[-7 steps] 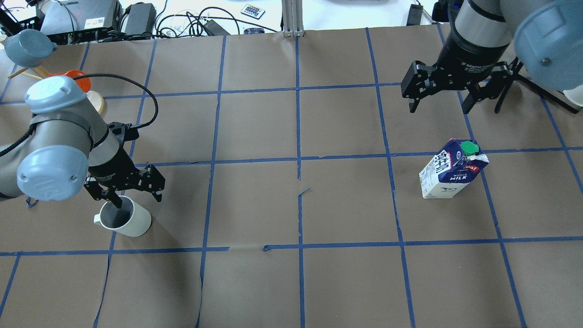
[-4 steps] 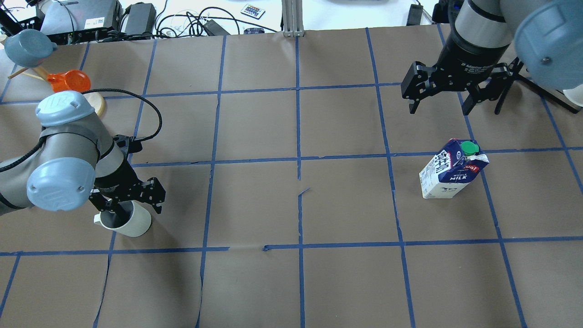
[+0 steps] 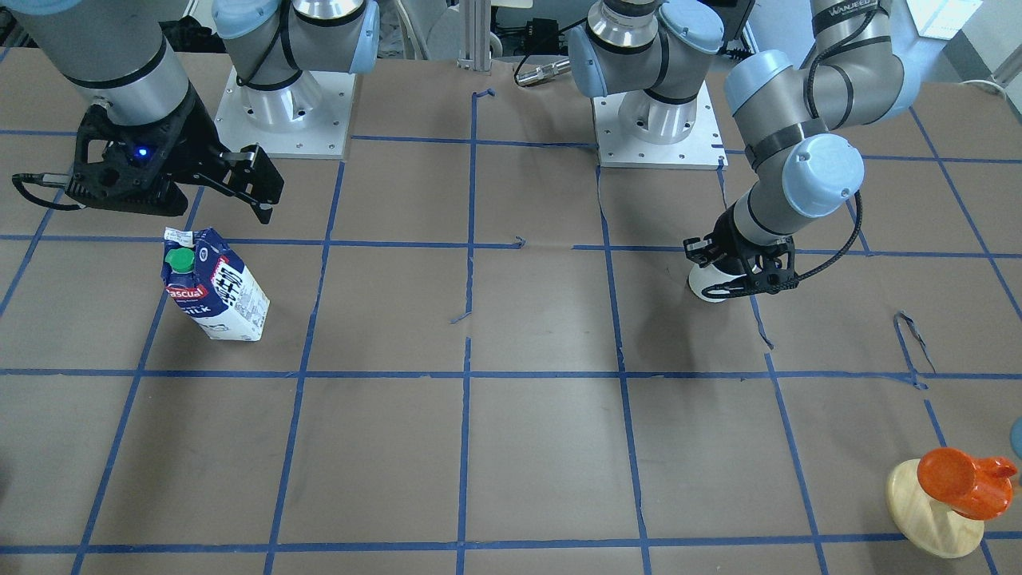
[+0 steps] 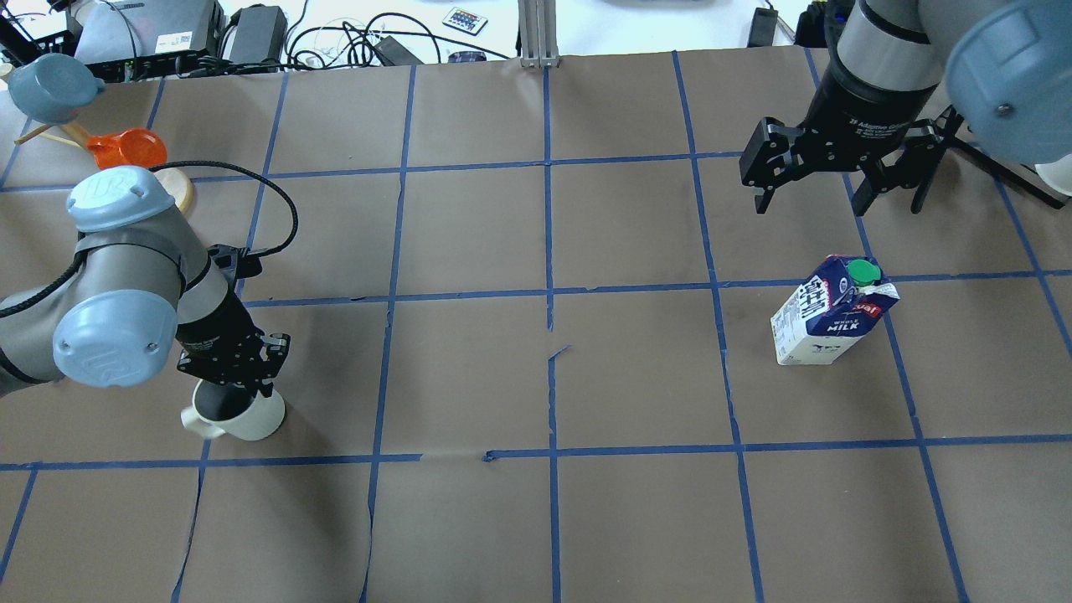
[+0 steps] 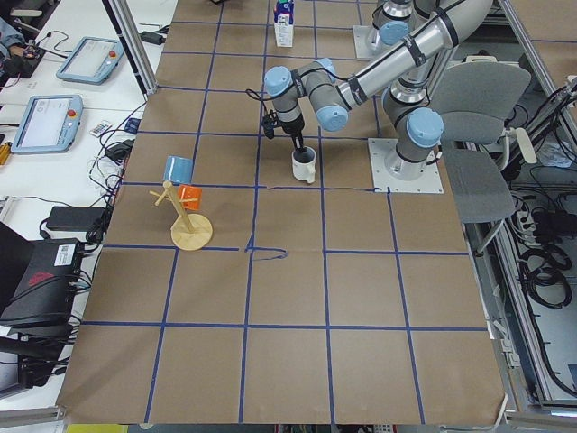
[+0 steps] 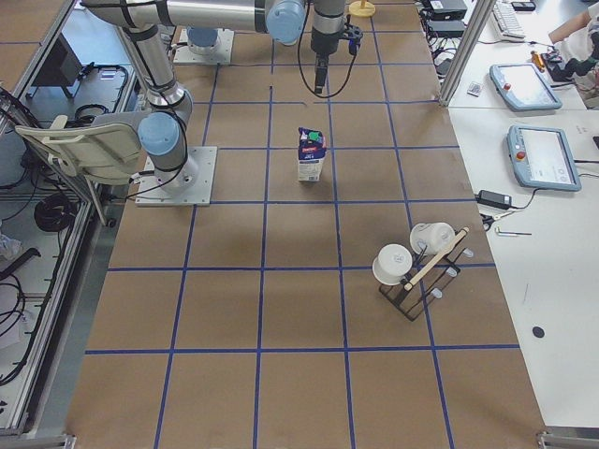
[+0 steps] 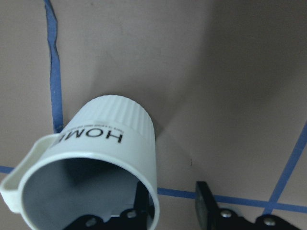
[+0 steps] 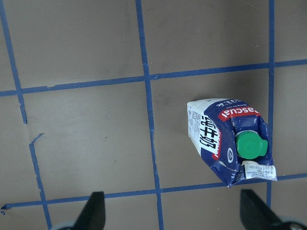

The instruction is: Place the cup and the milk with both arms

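The white ribbed cup marked "HOME" stands at the table's left; it also shows in the front view. My left gripper is low over its rim and straddles the wall. One finger is inside and the outer finger is a small gap away from the wall, so the jaws are narrowed but not clamped. The milk carton stands upright at the right, green cap up. My right gripper hangs open and empty above the table, beyond the carton.
An orange cup and a blue cup hang on a wooden mug stand at the far left. A black rack with white cups stands on the table at the right. Cables and boxes line the far edge.
My left gripper has come down over the cup and its jaws have narrowed around the wall. The cup has shifted slightly, its handle turning. The right arm has barely moved.
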You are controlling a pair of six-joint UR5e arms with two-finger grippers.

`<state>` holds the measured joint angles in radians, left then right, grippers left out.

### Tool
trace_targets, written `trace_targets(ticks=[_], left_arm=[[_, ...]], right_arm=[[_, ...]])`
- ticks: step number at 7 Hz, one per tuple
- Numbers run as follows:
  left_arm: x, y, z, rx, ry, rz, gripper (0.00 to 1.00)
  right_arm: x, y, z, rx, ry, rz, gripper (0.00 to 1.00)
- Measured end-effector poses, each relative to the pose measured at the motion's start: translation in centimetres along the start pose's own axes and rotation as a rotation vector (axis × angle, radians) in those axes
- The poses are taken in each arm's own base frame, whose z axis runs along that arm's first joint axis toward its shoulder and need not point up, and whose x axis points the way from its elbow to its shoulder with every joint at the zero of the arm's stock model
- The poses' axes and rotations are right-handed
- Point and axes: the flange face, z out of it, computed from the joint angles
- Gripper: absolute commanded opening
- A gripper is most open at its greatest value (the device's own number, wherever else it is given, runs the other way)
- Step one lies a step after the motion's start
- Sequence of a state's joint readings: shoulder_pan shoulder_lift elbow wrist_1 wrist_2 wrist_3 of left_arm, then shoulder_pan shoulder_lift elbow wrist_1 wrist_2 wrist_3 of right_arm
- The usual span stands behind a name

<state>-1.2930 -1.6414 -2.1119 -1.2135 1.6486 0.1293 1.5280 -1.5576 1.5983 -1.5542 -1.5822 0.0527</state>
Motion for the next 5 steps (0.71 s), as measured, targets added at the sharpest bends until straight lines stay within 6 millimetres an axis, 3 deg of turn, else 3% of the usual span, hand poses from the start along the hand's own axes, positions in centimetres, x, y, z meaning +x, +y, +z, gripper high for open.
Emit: trace_targets(ticks=[2, 3, 5], left_arm=[[0.9, -0.8, -1.7, 0.039, -0.004, 0.027, 0.00], [3.0, -1.3, -3.4, 0.068, 0.001, 0.051, 0.00], [11.9, -1.1, -6.2, 0.121, 0.029, 0.052, 0.00]], right_arm=[[3.1, -1.5, 0.7, -0.011, -0.010, -0.024, 1.00], [5.1, -2.3, 1.5, -0.024, -0.013, -0.066, 1.00], [7.4, -3.1, 4.2, -0.069, -0.021, -0.105, 1.00]])
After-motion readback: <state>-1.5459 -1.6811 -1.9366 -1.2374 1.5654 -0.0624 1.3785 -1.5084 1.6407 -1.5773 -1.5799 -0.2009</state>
